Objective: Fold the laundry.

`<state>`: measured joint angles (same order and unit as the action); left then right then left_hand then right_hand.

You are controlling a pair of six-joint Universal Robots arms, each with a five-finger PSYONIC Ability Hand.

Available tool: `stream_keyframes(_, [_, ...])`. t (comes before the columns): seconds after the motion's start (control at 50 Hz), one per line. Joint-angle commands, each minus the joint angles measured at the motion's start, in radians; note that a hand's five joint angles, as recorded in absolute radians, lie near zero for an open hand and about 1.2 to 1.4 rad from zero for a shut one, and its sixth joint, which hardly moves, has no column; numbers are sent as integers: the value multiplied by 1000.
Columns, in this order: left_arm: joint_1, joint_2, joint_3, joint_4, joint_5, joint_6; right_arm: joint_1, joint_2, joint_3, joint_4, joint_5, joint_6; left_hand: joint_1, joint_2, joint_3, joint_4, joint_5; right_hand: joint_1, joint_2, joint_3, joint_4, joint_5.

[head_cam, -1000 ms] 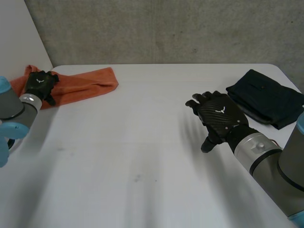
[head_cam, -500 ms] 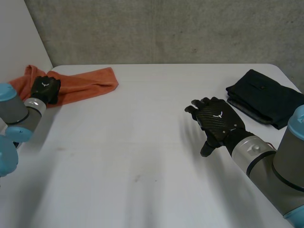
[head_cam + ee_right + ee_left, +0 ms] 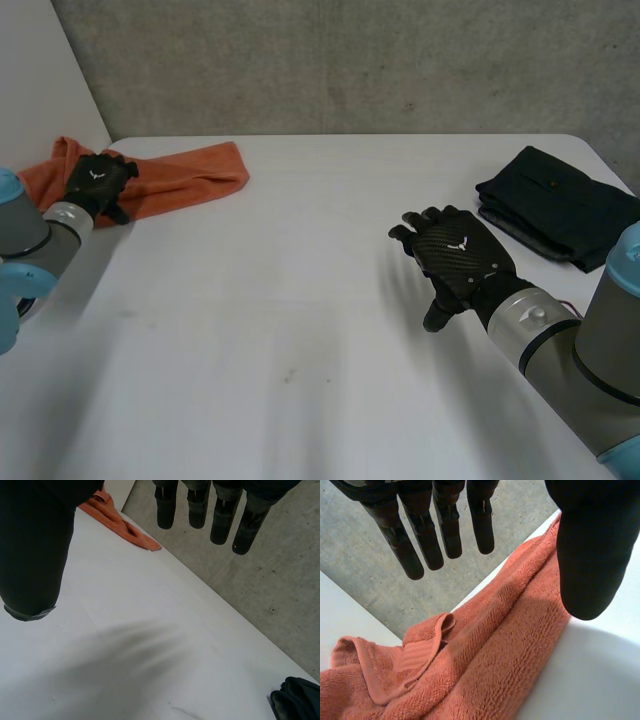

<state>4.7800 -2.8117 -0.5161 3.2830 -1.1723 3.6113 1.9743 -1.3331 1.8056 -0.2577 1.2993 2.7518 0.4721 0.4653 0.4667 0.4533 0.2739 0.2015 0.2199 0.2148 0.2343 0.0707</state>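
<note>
The orange towel (image 3: 170, 175) lies bunched up at the far left corner of the white table (image 3: 300, 330). One end of it points along the far edge toward the middle. It is not flat. In the left wrist view I see one edge turned over and soft bumps in the cloth. My left hand (image 3: 97, 183) is over the left part of the towel. Its fingers (image 3: 420, 535) are straight and spread away from the thumb, and nothing is between them, so this hand is open and holds nothing. I cannot tell if it touches the towel or just hangs over it. My right hand (image 3: 455, 255) is well apart from the towel, over the bare table on the right side. Its fingers are straight too, with the thumb out to the side, and it holds nothing. Near it, at the far right side of the table, lies a pile of folded dark clothes (image 3: 560, 205). The right hand does not touch that pile. Behind the table stands a grey wall (image 3: 350, 60).
</note>
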Motion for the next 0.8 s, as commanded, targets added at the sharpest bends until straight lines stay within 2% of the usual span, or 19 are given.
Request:
stream_keyframes(0.02, [9,-26,50,-16,2,1,0,0,0,0,0,0,202,209,208,221,226,-27,-45,-40,-60,-71])
stream_keyframes(0.12, [12,-61,93,-17,2,9,0,0,0,-2,0,-1,229,236,234,248,252,-27,-45,-40,-60,-71])
stream_keyframes(0.28, [17,-110,126,-19,2,102,0,0,0,-2,6,-23,261,268,266,280,285,-27,-45,-40,-60,-71])
stream_keyframes(0.4, [20,-126,136,-19,2,106,0,0,0,-2,8,-27,308,315,313,327,332,-27,-45,-40,-60,-71])
stream_keyframes(0.56, [21,-160,179,-19,2,107,0,2,0,-2,8,-27,496,502,501,515,519,-27,-45,-40,-60,-71])
stream_keyframes(0.8, [21,-186,222,-9,0,109,1,15,0,-11,11,-29,552,558,557,571,575,-27,-45,-40,-60,-71])
